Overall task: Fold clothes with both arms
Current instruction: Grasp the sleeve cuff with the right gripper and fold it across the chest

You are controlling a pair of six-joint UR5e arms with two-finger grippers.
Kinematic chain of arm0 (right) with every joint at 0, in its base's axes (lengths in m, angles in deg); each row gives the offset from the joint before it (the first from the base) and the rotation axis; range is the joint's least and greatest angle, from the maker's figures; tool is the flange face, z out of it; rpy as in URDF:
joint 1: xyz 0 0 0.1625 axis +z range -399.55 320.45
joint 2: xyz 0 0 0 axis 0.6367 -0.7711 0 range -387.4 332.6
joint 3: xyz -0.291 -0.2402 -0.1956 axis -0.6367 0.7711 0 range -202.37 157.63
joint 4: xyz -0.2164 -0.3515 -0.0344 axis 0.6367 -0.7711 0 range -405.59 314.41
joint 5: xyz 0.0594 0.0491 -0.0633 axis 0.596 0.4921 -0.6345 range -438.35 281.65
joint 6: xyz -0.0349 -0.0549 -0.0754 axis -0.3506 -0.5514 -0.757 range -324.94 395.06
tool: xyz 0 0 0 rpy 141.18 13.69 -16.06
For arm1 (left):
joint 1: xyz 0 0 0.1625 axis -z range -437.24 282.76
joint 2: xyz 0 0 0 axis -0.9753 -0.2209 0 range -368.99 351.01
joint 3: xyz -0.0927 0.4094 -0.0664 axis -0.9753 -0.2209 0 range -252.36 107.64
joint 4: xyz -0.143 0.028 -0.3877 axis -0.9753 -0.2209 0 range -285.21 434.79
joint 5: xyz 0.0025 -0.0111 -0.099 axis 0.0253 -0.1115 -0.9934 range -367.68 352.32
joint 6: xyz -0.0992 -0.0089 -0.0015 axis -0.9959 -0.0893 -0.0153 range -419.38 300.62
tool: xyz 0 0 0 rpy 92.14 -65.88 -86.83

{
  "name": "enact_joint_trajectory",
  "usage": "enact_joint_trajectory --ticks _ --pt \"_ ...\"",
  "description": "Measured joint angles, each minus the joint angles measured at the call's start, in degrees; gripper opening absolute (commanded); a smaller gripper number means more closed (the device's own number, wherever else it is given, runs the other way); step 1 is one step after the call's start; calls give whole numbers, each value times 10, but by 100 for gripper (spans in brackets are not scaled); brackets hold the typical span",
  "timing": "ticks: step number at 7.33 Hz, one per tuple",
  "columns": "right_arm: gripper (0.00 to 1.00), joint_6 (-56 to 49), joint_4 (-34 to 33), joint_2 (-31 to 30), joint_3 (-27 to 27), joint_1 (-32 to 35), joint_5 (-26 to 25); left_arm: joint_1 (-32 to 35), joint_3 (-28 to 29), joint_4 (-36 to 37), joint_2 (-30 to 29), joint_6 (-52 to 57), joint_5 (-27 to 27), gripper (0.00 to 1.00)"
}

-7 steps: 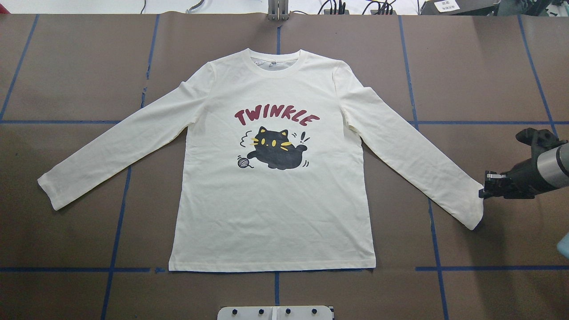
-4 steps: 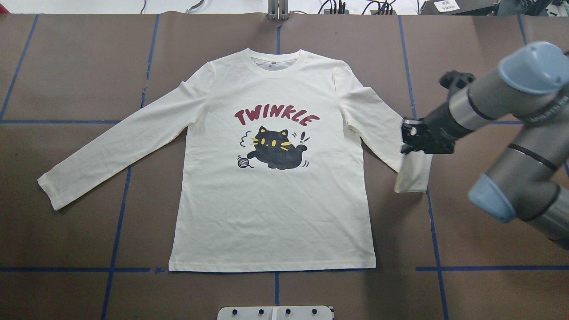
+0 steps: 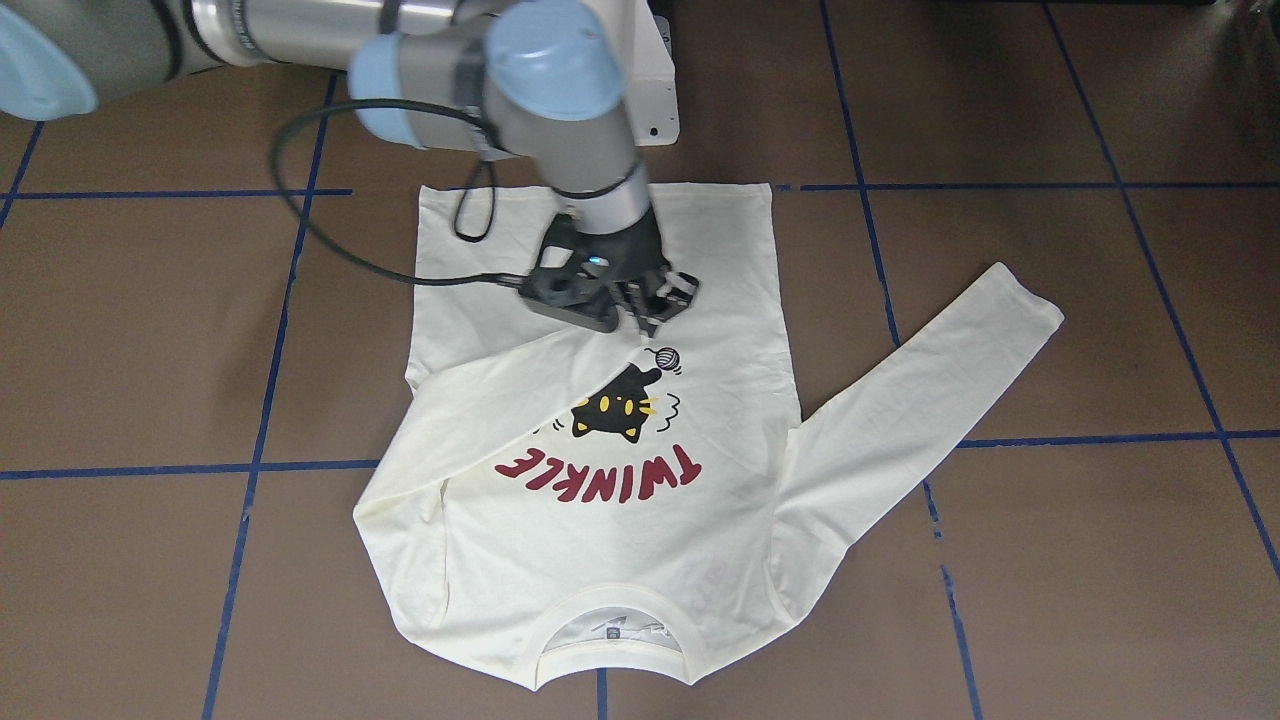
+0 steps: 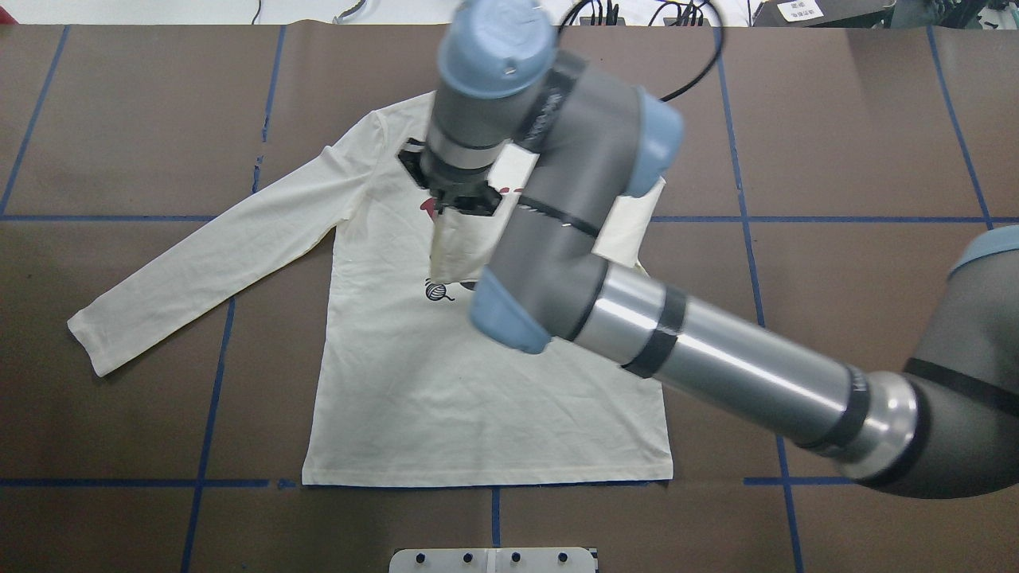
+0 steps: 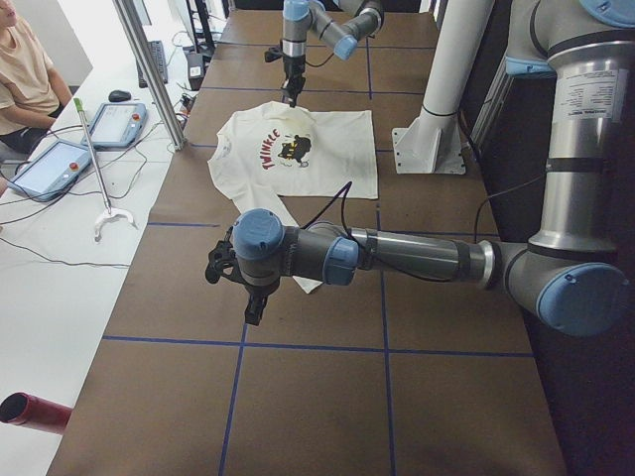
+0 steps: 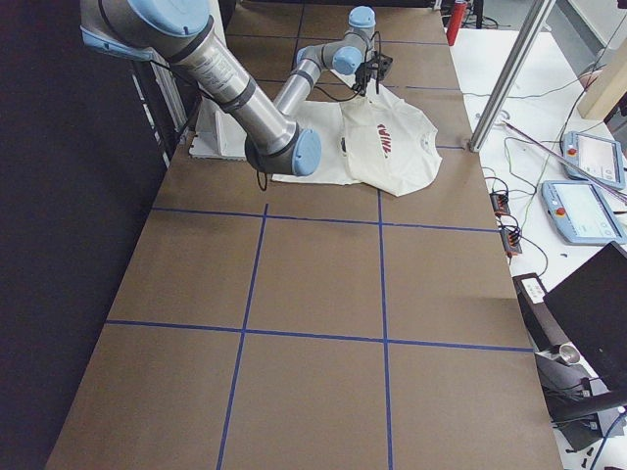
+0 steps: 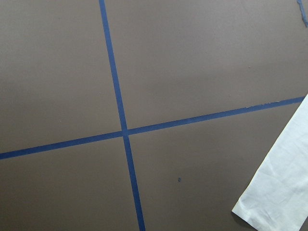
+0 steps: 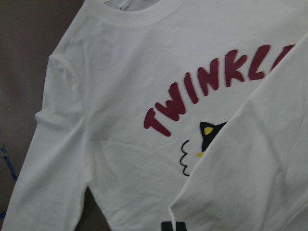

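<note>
The cream T-shirt (image 4: 446, 382) lies flat, print up, on the brown table. My right gripper (image 4: 460, 208) hovers over the chest print, shut on the cuff of the shirt's right sleeve (image 4: 458, 251), which hangs below it and covers part of the lettering. From the front, the same gripper (image 3: 655, 305) holds the sleeve (image 3: 480, 400) drawn diagonally across the body. The other sleeve (image 4: 215, 255) lies stretched out flat. My left gripper (image 5: 250, 302) hangs over bare table near that sleeve's cuff (image 7: 279, 192); I cannot tell whether it is open or shut.
Blue tape lines (image 4: 207, 398) grid the table. A white mounting plate (image 4: 493, 559) sits at the near edge. A person (image 5: 25, 69) sits at a side bench with tablets (image 5: 55, 169), beside a metal pole (image 5: 149, 69).
The right arm has swung left from the table's right side, carrying the sleeve cuff up and over the shirt's chest. The sleeve is now held up over the body.
</note>
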Motion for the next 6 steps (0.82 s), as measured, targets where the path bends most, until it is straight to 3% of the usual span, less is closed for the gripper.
enact_joint_trajectory --ticks 1,2,3,5,6 --pt "0 21 78 47 90 -35 -60 0 -1 0 0 -1 0 100" --pt "87 29 123 79 151 -54 -96 0 -3 0 0 -2 0 100" --pt "100 32 145 108 199 -68 -121 0 -4 0 0 -2 -1 100" --pt "100 35 166 129 235 -79 -155 -3 -12 -1 0 -2 -5 100" --pt "100 40 168 128 227 -71 -157 -20 -13 -4 0 -11 -17 100"
